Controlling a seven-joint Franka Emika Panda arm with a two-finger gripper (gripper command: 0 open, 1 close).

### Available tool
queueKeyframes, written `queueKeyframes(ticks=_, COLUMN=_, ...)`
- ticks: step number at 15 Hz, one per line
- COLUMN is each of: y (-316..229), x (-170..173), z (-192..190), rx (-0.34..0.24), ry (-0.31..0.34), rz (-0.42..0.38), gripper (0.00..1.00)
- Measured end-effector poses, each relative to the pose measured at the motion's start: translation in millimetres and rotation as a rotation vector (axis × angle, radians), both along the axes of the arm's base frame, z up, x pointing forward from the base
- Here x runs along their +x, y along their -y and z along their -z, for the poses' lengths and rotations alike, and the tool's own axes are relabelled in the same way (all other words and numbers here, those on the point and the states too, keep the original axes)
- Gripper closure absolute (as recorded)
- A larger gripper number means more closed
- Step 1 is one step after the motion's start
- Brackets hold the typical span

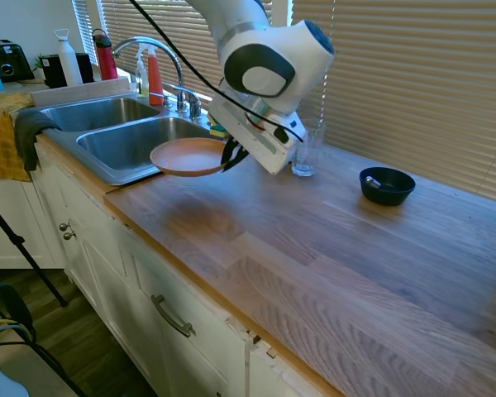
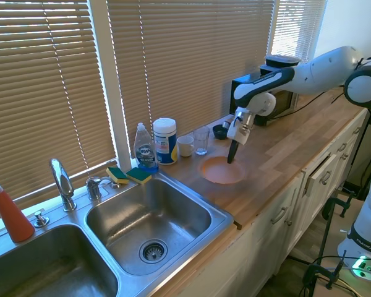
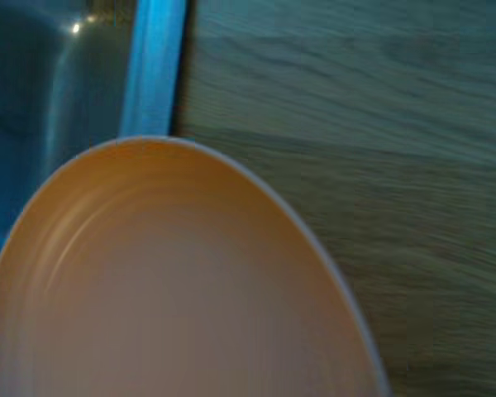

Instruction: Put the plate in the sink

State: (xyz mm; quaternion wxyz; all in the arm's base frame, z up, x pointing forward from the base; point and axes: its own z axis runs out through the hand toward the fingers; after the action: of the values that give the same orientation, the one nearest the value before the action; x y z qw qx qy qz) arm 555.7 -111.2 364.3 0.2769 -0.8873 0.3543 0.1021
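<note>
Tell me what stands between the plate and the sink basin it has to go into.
Nothing visible does. The gripper holds the plate by its rim, lifted off the wooden counter at the edge of the sink. The near basin looks empty. The sponges and the dish soap bottle sit behind the rim, off the path.

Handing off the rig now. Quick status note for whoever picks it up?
Gripper: shut on the plate, pinching its rim.
Plate: lifted off the counter, roughly level, at the edge of the sink beside the near basin. Not yet over the basin.
Sink: both basins look empty.
Done: plate grasped and raised.
Left: carry it over the near basin, lower it and release.
Watch: a glass and a dark bowl stand on the counter behind the arm.
</note>
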Motion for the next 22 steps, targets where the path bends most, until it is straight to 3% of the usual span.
queueKeyframes(ticks=6, y=-87, x=18, z=-26, rx=-0.031, ry=-0.02, rz=0.067, gripper=1.0)
queueKeyframes(ticks=11, y=-128, x=32, z=-42, rx=-0.054, ry=-0.033, rz=0.101, gripper=1.0)
queueKeyframes(ticks=18, y=-281, x=79, z=-25, rx=-0.219, ry=-0.01, rz=0.05, gripper=1.0)
queueKeyframes(ticks=22, y=-347, x=111, z=13, rx=-0.316, ry=-0.013, rz=0.035, gripper=1.0)
